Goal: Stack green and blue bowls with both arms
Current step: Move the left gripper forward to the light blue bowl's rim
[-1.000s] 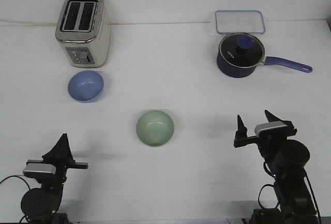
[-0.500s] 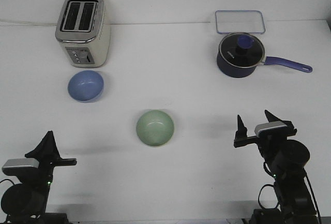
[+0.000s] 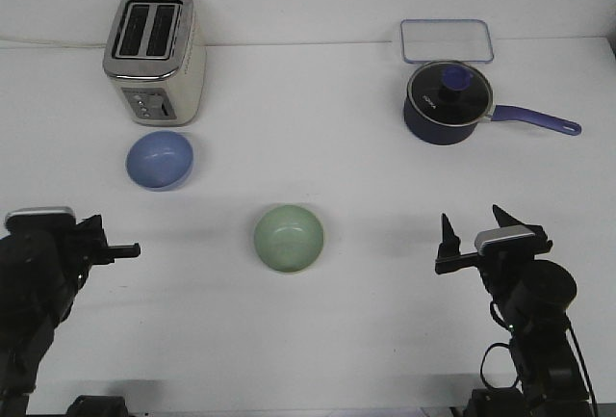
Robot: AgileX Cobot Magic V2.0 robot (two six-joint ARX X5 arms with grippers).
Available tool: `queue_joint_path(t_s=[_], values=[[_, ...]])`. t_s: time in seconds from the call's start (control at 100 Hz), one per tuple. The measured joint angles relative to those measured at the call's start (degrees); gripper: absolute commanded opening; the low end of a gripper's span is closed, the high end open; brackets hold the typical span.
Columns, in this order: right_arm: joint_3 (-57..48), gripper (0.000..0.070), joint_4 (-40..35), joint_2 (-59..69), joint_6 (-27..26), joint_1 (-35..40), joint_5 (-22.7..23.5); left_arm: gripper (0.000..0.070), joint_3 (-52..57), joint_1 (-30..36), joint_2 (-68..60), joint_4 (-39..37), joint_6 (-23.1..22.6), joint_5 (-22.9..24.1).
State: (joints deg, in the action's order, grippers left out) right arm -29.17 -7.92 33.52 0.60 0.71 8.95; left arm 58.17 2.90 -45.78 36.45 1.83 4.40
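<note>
The pale green bowl [image 3: 289,239] sits upright in the middle of the white table. The light blue bowl [image 3: 160,159] sits upright further back and to the left, just in front of a toaster. My left gripper [image 3: 99,237] hangs at the left edge, level with the green bowl and well to its left, below the blue bowl in the picture. Its fingers merge into a dark mass, with one thin bar pointing right. My right gripper [image 3: 475,226] stands open at the front right, fingertips up, holding nothing, well right of the green bowl.
A silver toaster [image 3: 154,56] stands at the back left, right behind the blue bowl. A dark navy saucepan [image 3: 446,104] with a lid and a long handle sits at the back right. Behind it lies a clear rectangular tray [image 3: 448,40].
My left arm has risen from its low folded pose and shifted left, its gripper now higher over the table's left edge. The right arm and both bowls have not moved.
</note>
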Motion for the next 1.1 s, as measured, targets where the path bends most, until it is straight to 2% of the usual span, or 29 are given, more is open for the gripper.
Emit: queue_joint_path(t_s=[0.18, 0.34, 0.36, 0.39, 0.44, 0.46, 0.49, 0.52, 0.86, 1.1], values=[[0.0, 0.0609, 0.0, 0.0, 0.0, 0.0, 0.0, 0.0012, 3.1, 0.0, -8.1, 7.3, -0.1, -0.9], [0.0, 0.0609, 0.0, 0.0, 0.0, 0.0, 0.0, 0.002, 3.1, 0.0, -10.6, 8.8, -0.4, -1.2], [0.0, 0.0609, 0.0, 0.0, 0.0, 0.0, 0.0, 0.0042, 3.1, 0.0, -10.6, 8.7, -0.4, -1.2], [0.0, 0.0609, 0.0, 0.0, 0.0, 0.0, 0.0, 0.0117, 3.1, 0.0, -10.6, 8.7, -0.4, -1.2], [0.0, 0.0609, 0.0, 0.0, 0.0, 0.0, 0.0, 0.0292, 3.1, 0.0, -10.4, 8.5, -0.4, -1.2], [0.0, 0.0609, 0.0, 0.0, 0.0, 0.0, 0.0, 0.0391, 3.1, 0.0, -10.4, 8.6, -0.3, -1.2], [0.0, 0.0609, 0.0, 0.0, 0.0, 0.0, 0.0, 0.048, 3.1, 0.0, -10.4, 8.7, -0.3, -1.2], [0.0, 0.0609, 0.0, 0.0, 0.0, 0.0, 0.0, 0.0517, 3.1, 0.0, -10.4, 8.9, -0.3, -1.3], [0.0, 0.0609, 0.0, 0.0, 0.0, 0.0, 0.0, 0.0514, 3.8, 0.0, -11.0, 9.0, -0.3, -1.3], [0.0, 0.0609, 0.0, 0.0, 0.0, 0.0, 0.0, 0.0514, 15.6, -2.2, -21.7, 9.0, -0.4, -1.4]])
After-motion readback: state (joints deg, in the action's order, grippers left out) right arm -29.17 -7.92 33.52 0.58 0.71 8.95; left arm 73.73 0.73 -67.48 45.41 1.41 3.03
